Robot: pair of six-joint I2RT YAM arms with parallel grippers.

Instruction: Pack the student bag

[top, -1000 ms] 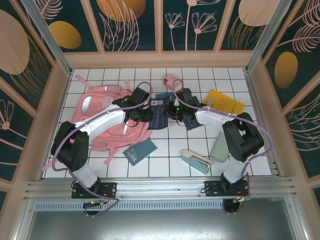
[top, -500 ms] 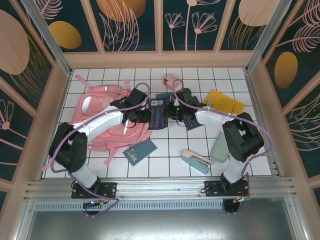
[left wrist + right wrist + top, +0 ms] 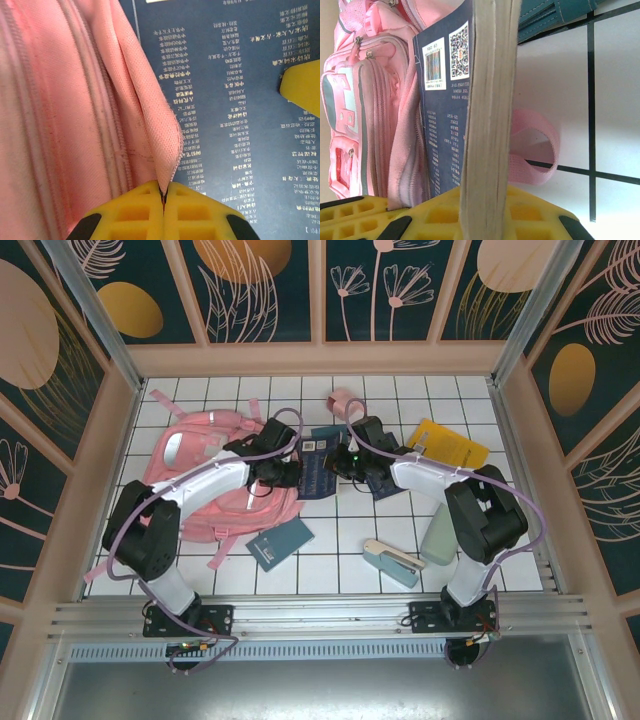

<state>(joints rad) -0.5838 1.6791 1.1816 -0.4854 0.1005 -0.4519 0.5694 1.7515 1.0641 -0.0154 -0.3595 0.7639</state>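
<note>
Left gripper (image 3: pixel 163 192) has closed over the last second. Its yellow jaws now meet on a thin fold of pink fabric, the lip of the student bag (image 3: pixel 75 125). From above, that arm has barely shifted otherwise.

- Left grip: only the very edge of the cloth is caught between the tips. Judged a shallow hold that may slip under a hard pull.
- Right gripper (image 3: pixel 485 210): clamped on the dark blue book (image 3: pixel 445 125), page block between the pads, cover with barcode facing the bag. The book stands on edge.
- Left wrist view: the book's printed cover (image 3: pixel 225 125) lies just beside the pinched lip, touching or nearly so. Cannot tell whether its edge is already under the fabric.
- Top view: student bag (image 3: pixel 200 475) lies flat on the left of the tiled table (image 3: pixel 330 570). Both grippers meet at its right side, with the book (image 3: pixel 320 475) between them.
- A pink strap loop (image 3: pixel 535 145) lies on the tiles by the book.
- A teal notebook (image 3: pixel 280 542) lies near the bag and a yellow booklet (image 3: pixel 448 443) well apart from it; both are unpacked.

Step in hand, as judged: open the mouth, feed the book in.
- Lift the lip up and away from the book, gently, before the right arm advances.
- Lead with the book's lower corner, under the fabric and not against it.
- Keep the strap loop from being dragged in with the book.
</note>
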